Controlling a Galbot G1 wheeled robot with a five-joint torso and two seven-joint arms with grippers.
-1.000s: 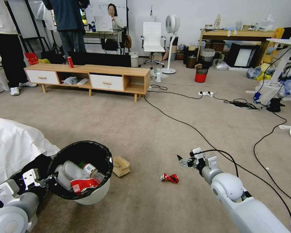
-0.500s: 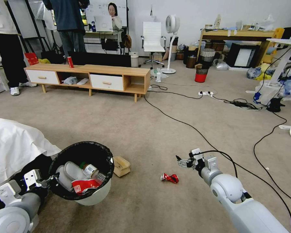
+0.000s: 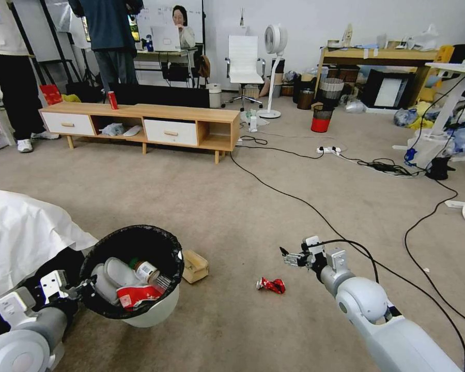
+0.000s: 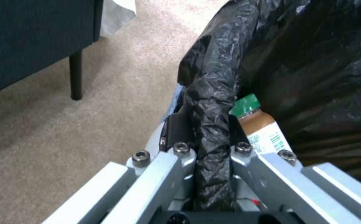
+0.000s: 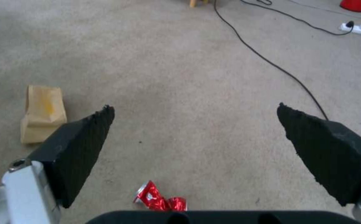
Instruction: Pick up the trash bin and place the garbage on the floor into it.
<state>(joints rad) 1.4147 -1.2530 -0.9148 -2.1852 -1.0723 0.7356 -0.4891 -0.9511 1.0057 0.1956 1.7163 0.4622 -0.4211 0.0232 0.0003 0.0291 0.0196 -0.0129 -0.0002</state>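
The trash bin (image 3: 155,312), pale white with a black bag over its rim (image 4: 213,102), hangs tilted just off the floor at lower left. My left gripper (image 3: 85,285) is shut on its near rim. Inside lie a green-capped bottle (image 4: 257,124), a red wrapper and white cups. On the carpet a crushed red can (image 3: 272,284) lies to the bin's right, and a crumpled brown paper bag (image 3: 194,265) sits against the bin. My right gripper (image 3: 285,255) hovers open just above and right of the red can (image 5: 160,199); the brown bag (image 5: 43,113) lies off to one side.
Black cables (image 3: 315,209) cross the carpet ahead and to the right of my right arm. A white cloth (image 3: 20,235) covers furniture at left. A low wooden cabinet (image 3: 139,124) with an upright red can stands farther off. A red-bottomed mesh bin (image 3: 321,119) sits by a power strip.
The bin has shifted slightly right and down in my left gripper. My right gripper has crept a little to the left, staying open.
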